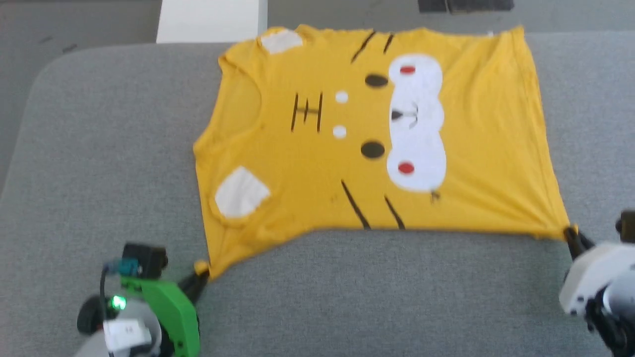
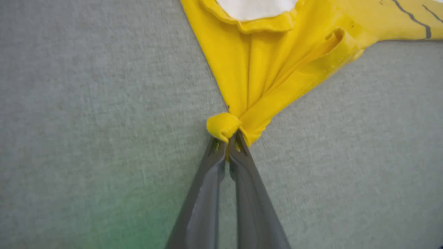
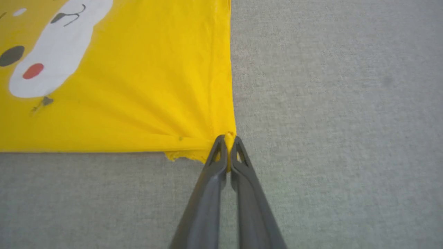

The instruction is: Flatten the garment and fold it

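While the shirt [image 1: 476, 148] lies spread, face print up, on the grey tabletop [image 1: 99, 148], the left pincer [image 1: 202, 271] is closed on its near sleeve tip and the right pincer [image 1: 570, 234] on its near hem corner. Wrist views show each bunched pinch close up; the head view shows the whole shirt.
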You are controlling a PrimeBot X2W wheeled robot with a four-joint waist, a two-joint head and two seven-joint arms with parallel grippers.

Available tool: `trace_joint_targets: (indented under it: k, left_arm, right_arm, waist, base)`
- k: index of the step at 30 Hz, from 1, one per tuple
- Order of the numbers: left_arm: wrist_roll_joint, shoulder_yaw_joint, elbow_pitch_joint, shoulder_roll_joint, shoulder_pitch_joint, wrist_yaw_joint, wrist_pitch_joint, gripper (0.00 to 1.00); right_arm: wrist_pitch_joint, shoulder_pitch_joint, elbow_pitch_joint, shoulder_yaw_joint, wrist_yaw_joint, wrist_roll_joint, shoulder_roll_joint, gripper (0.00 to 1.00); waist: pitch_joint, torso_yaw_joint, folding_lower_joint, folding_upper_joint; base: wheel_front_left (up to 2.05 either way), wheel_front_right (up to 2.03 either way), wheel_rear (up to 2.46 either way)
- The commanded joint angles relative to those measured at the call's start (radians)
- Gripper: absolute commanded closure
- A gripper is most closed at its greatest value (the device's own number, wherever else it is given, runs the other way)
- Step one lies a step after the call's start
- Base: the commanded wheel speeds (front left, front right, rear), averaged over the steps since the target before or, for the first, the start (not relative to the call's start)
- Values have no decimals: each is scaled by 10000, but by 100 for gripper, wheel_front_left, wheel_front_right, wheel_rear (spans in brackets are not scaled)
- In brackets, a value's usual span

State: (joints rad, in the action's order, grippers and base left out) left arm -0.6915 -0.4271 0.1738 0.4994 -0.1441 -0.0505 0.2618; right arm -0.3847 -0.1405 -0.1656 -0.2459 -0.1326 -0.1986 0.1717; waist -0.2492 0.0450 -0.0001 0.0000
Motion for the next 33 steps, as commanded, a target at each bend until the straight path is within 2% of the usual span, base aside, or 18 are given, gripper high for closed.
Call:
trace_joint_targets:
  k: [1, 7, 12, 15, 18, 22, 27, 29, 33]
  left_arm:
    - [-134, -131, -66, 151, 943, 243, 317, 100]
    - [-105, -188, -1438, 394, 2723, 1139, 424, 100]
    - [198, -401, -1969, 501, 3531, 1501, 264, 100]
    - [844, -530, -2233, 414, 3559, 1677, -490, 100]
    - [1667, -658, -2368, 222, 3149, 1799, -1471, 100]
    - [2733, -877, -2380, 17, 2248, 1811, -2595, 100]
    - [3369, -781, -2314, -30, 864, 1674, -3256, 100]
    - [3499, -711, -2232, -6, 245, 1547, -3343, 100]
    - [3532, -644, -1919, 97, -1068, 1016, -3224, 100]
  right_arm:
    - [-110, 464, 239, -153, 19, 105, -108, 100]
    - [-344, 1821, 821, -728, 19, 386, -638, 100]
    - [-451, 2355, 1129, -1021, 19, 694, -851, 100]
    - [-54, 2474, 1312, -1244, 19, 737, -1007, 100]
    - [559, 2556, 1378, -1054, 19, 607, -1094, 100]
    - [1511, 2539, 1457, -664, 19, 531, -1115, 100]
    - [2320, 2041, 1530, -310, 19, 554, -772, 100]
    - [2392, 1729, 1518, -139, 19, 567, -560, 100]
    - [2319, 952, 1400, 203, 19, 567, -111, 100]
  waist:
    - [529, -46, 1, 0]
    - [730, -72, 1, 0]
    - [796, -82, 1, 0]
    - [823, -117, 1, 0]
    - [852, -161, 1, 0]
    - [882, -144, 1, 0]
    - [794, -63, 1, 0]
    - [691, -17, 1, 0]
    - [368, 67, 1, 0]
  base:
    - [0, 0, 0]
    - [0, 0, 0]
    - [0, 0, 0]
    - [0, 0, 0]
    - [0, 0, 0]
    - [0, 0, 0]
    - [0, 0, 0]
    - [0, 0, 0]
    - [0, 0, 0]
